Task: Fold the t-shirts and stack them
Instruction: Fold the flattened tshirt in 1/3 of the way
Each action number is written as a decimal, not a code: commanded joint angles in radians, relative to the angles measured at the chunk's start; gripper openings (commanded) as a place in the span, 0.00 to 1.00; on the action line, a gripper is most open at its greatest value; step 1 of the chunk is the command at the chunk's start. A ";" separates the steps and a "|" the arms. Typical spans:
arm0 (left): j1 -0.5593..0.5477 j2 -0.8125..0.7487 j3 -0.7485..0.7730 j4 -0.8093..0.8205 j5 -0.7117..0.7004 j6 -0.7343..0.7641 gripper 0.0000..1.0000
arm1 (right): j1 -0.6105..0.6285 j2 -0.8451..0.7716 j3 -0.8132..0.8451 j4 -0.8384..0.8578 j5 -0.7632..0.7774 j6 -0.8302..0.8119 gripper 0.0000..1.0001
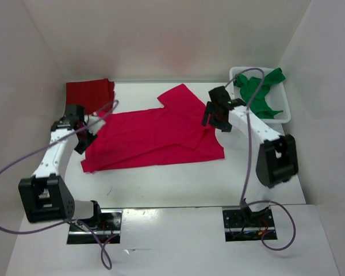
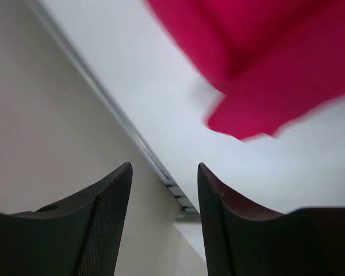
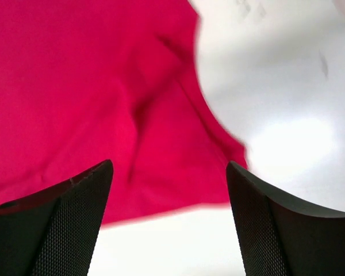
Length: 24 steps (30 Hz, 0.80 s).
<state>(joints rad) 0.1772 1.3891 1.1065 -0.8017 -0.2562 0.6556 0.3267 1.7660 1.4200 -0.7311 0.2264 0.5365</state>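
The crimson t-shirt (image 1: 155, 135) lies folded over lengthwise across the middle of the table, one sleeve pointing to the back. The dark red t-shirt (image 1: 90, 92) lies folded at the back left. The green t-shirt (image 1: 260, 95) hangs crumpled in the white basket (image 1: 286, 112) at the back right. My left gripper (image 1: 86, 140) is open and empty above the crimson shirt's left edge; the left wrist view shows a corner of that shirt (image 2: 276, 75). My right gripper (image 1: 214, 118) is open and empty above the shirt's right edge, which fills the right wrist view (image 3: 103, 98).
White walls close in the table on the left, back and right. The left wall's base strip (image 2: 132, 138) runs close beside my left gripper. Bare white table (image 1: 178, 184) lies between the shirt and the arm bases.
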 commanded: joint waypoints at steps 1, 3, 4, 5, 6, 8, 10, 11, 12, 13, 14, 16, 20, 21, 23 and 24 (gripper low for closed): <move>-0.085 -0.076 -0.173 -0.076 -0.015 0.144 0.57 | -0.026 -0.170 -0.207 -0.021 -0.053 0.089 0.84; -0.114 -0.076 -0.214 -0.028 -0.040 0.144 0.61 | -0.026 -0.230 -0.288 0.024 -0.099 0.143 0.85; -0.114 -0.067 -0.214 -0.012 -0.040 0.128 0.63 | -0.026 -0.246 -0.358 0.042 -0.111 0.164 0.85; -0.114 -0.041 -0.214 0.001 -0.019 0.099 0.63 | -0.038 -0.260 -0.389 0.064 -0.111 0.199 0.85; -0.114 -0.024 -0.199 0.001 0.003 0.087 0.65 | -0.038 -0.269 -0.414 0.094 -0.111 0.212 0.86; -0.137 0.026 -0.177 0.012 0.017 0.062 0.65 | -0.077 -0.269 -0.457 0.114 -0.122 0.221 0.86; -0.152 0.059 -0.177 0.022 0.017 0.052 0.65 | -0.095 -0.257 -0.481 0.139 -0.122 0.230 0.86; -0.166 0.082 -0.177 0.022 0.017 0.052 0.66 | -0.113 -0.257 -0.481 0.139 -0.122 0.230 0.86; -0.166 0.082 -0.177 0.022 0.017 0.041 0.66 | -0.123 -0.246 -0.495 0.150 -0.122 0.221 0.86; -0.182 0.094 -0.177 0.032 0.017 0.032 0.66 | -0.132 -0.234 -0.509 0.163 -0.140 0.221 0.86; -0.192 0.094 -0.177 0.047 0.017 0.032 0.66 | -0.132 -0.234 -0.509 0.164 -0.153 0.221 0.86; -0.193 0.105 -0.177 0.047 0.017 0.019 0.65 | -0.132 -0.212 -0.535 0.191 -0.182 0.221 0.86; -0.193 0.151 -0.229 0.111 -0.047 0.010 0.46 | -0.132 -0.191 -0.563 0.232 -0.216 0.221 0.83; -0.193 0.160 -0.238 0.120 -0.073 0.000 0.33 | -0.132 -0.178 -0.572 0.233 -0.216 0.221 0.82; -0.193 0.180 -0.215 0.121 -0.084 -0.022 0.22 | -0.132 -0.166 -0.572 0.260 -0.239 0.221 0.73; -0.193 0.180 -0.177 0.121 -0.084 -0.033 0.18 | -0.132 -0.155 -0.581 0.260 -0.239 0.221 0.69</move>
<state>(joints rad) -0.0158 1.5528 0.8883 -0.7044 -0.3035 0.6628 0.1947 1.5753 0.8635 -0.5465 0.0166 0.7441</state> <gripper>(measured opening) 0.208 0.712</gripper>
